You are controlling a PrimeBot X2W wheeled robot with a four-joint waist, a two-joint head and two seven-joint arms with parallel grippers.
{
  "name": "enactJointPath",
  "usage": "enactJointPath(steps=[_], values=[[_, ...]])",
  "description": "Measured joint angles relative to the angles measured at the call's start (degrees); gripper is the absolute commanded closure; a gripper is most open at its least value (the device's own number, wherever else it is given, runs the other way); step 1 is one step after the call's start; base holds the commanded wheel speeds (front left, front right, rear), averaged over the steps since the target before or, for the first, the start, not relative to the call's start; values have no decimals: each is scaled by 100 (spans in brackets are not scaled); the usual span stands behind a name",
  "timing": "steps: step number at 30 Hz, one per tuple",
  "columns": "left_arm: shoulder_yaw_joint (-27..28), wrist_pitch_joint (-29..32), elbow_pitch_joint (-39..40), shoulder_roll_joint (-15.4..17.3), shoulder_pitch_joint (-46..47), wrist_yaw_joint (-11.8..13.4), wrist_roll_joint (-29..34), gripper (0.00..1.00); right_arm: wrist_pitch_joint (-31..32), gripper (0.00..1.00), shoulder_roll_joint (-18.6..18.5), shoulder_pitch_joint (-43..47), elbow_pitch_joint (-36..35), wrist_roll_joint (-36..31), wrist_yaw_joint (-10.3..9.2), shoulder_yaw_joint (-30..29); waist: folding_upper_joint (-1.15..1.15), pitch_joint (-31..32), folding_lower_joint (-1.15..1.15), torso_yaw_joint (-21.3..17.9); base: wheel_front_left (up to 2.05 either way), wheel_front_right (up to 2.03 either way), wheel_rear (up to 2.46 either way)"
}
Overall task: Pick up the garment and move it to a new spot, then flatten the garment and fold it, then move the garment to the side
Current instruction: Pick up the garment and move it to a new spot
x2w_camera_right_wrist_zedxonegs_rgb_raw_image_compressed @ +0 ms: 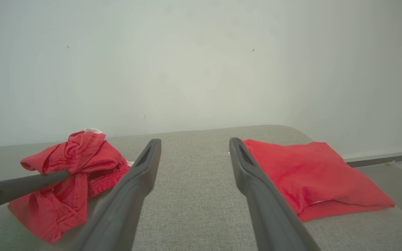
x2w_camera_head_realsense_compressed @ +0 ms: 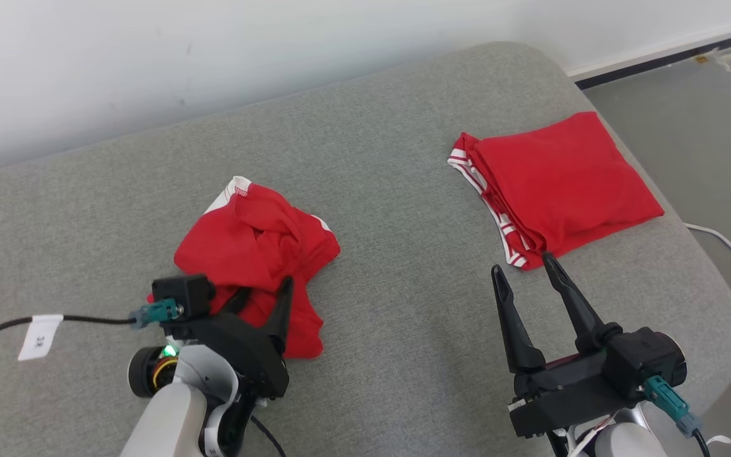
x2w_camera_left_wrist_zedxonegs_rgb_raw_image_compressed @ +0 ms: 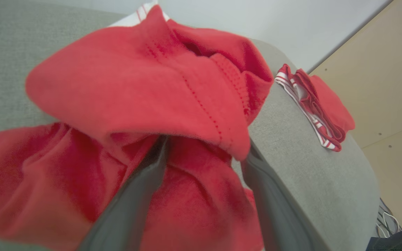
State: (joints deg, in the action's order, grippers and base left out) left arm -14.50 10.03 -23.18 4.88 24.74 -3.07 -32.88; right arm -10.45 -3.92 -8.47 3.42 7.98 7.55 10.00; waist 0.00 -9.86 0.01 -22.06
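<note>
Left gripper [x2w_camera_head_realsense_compressed: 264, 291]: low at the left, its two dark fingers spread apart and pointing forward, the tips partly hidden.
Left forearm [x2w_camera_head_realsense_compressed: 165, 422]: pale, coming up from the bottom edge, with a green light [x2w_camera_head_realsense_compressed: 167, 351] at the wrist.
Right gripper [x2w_camera_head_realsense_compressed: 523, 263]: at the lower right, fingers parted in a V, pointing forward and tilted slightly to the left.

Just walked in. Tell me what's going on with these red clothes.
A two-armed robot is working on red garments on a grey padded surface. Its left gripper is pushed into the crumpled garment with its fingers apart and cloth bunched between and over them, nothing pinched now. A folded garment lies to the right. The right gripper hangs open by its near corner, holding nothing.
</note>
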Motion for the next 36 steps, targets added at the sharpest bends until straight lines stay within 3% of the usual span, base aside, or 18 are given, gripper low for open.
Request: enactJointPath(steps=[7,21,26,30,36], values=[[30,-506,-176,-87,-207,-101,-261,0,47,0,-47,32,3,-9,0,-68,0,39,0,290,0,0,0],[463,-2366,1545,302,-1436,-232,98,0,-37,0,-288,394,57,-237,0,-756,0,384,-1,1378,0,0,0],[840,-2488,1998,502,-2117,-185,539,0,-116,0,-272,563,100,-243,0,-1049,0,507,-1,1732,0,0,0],[1373,-2506,2689,400,-2464,-258,1101,0,-133,0,-264,659,186,-247,0,-1134,0,620,-1,1935,0,0,0],[1710,-2506,2681,94,-3105,-401,1426,0,-178,0,-231,830,469,-250,0,-1129,-1,881,-2,2062,0,0,0]])
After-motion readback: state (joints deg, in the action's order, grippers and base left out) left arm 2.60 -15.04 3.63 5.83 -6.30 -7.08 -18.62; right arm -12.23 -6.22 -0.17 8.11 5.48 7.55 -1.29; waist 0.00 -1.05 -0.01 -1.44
